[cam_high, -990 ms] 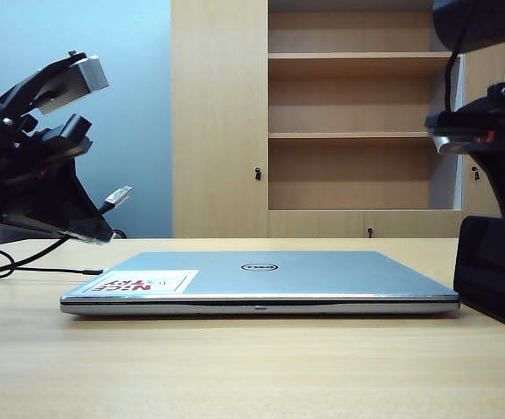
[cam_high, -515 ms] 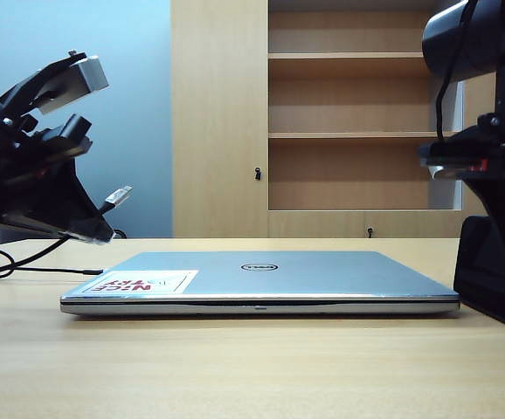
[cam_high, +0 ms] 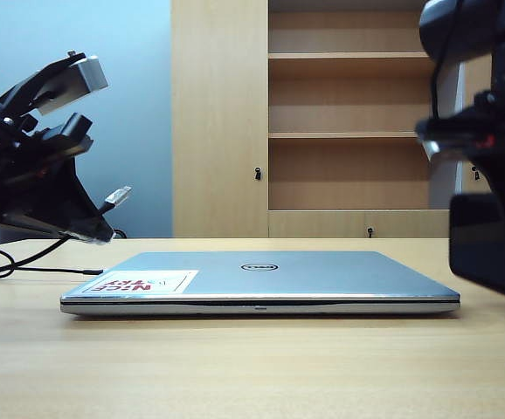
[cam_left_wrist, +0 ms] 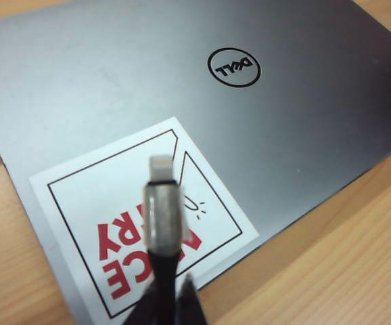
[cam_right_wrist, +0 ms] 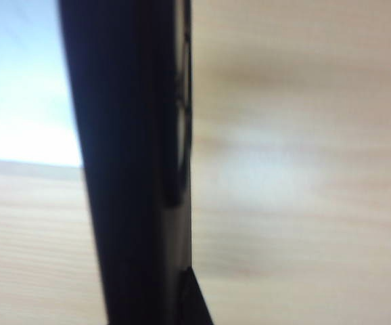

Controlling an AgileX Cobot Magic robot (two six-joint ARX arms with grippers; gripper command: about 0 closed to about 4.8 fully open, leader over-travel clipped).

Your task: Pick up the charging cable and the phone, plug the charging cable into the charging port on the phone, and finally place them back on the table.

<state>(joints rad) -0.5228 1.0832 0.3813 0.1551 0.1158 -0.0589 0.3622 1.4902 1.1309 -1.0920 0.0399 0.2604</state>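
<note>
Tabletop [cam_high: 235, 367] carries a laptop [cam_high: 261, 284]. Left end effector [cam_high: 104, 209] hangs above its left corner, clenched on the cable [cam_left_wrist: 160, 217] behind the stiff plug; the cord is limp. Right end effector [cam_high: 484, 249], at right, grasps the phone [cam_right_wrist: 131, 169]: rigid, glossy, likely slippery, best pinched across its flat faces.

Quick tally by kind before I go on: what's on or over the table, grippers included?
Grippers: 2, left gripper raised at the left, right gripper raised at the right
Charging cable: 1, in the left gripper
Phone: 1, in the right gripper, lifted
Laptop: 1, closed, on the table
Total: 5
</note>
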